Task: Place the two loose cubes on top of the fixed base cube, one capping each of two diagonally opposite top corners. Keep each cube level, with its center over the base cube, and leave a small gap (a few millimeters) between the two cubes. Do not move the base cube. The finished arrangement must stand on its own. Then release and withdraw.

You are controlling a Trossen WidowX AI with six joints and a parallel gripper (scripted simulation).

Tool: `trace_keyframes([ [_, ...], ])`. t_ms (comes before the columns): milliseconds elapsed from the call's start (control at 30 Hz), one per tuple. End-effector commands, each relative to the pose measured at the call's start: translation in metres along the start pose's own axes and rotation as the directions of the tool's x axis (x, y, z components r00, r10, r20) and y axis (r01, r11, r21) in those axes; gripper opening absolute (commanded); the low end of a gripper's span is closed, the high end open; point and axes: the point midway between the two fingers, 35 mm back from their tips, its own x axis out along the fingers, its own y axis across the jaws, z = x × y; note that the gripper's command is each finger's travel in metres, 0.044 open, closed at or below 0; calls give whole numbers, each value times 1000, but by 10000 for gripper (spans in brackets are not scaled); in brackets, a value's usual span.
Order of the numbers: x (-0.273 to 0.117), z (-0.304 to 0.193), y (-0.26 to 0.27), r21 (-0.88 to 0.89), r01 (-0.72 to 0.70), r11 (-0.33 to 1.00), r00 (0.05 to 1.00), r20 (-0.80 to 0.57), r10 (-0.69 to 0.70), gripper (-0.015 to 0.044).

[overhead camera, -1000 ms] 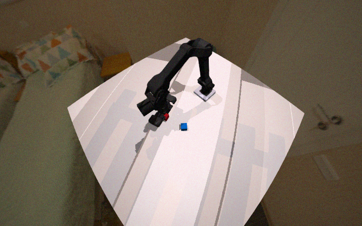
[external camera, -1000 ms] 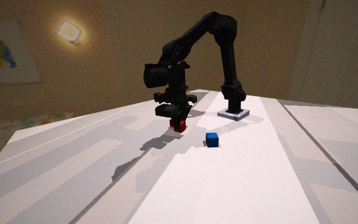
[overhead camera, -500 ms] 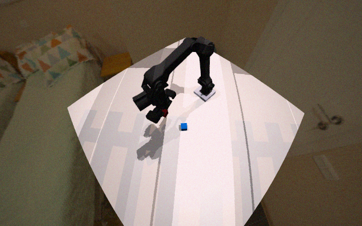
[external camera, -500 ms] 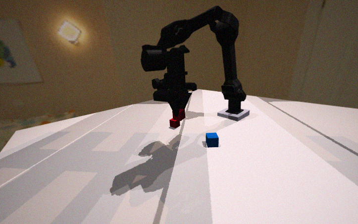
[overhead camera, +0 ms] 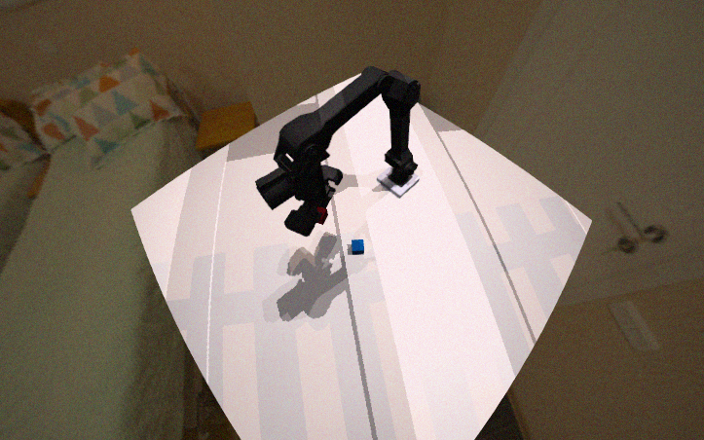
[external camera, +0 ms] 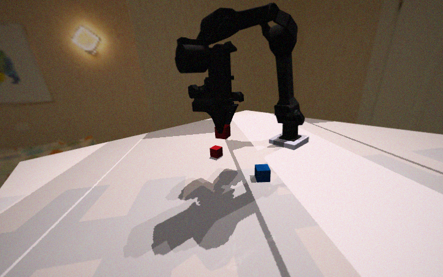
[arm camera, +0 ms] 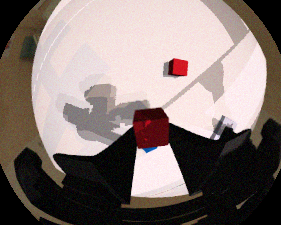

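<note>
My gripper (overhead camera: pixel 317 216) (external camera: pixel 222 130) (arm camera: pixel 151 127) is shut on a red cube (overhead camera: pixel 323 213) (external camera: pixel 222 132) (arm camera: pixel 151 127) and holds it well above the table. A second red cube (external camera: pixel 215 151) (arm camera: pixel 178 67) rests on the table, below and a little behind the held one; the arm hides it in the top view. The blue base cube (overhead camera: pixel 357 246) (external camera: pixel 262 172) stands on the table to the right of the gripper. In the wrist view only a sliver of the blue cube (arm camera: pixel 149 149) shows under the held cube.
The arm's base plate (overhead camera: pixel 397 184) (external camera: pixel 288 141) (arm camera: pixel 220 128) stands at the back of the white table (overhead camera: pixel 453 306). A bed with patterned pillows (overhead camera: pixel 103 103) and a wooden nightstand (overhead camera: pixel 225 125) lie beyond the table's left edge.
</note>
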Motion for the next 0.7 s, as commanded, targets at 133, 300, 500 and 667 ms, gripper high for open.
trace_keyframes([
  [133, 8, -21, 8, -249, 2, 969, 1000, 1, -2, 105],
  [300, 14, -35, 13, -413, 1, 911, 1000, 0, -1, 105],
  [500, 21, -53, 18, -593, 0, 805, 1000, -2, -1, 105],
  [667, 27, -68, 21, -724, -2, 690, 1000, -3, -1, 105],
])
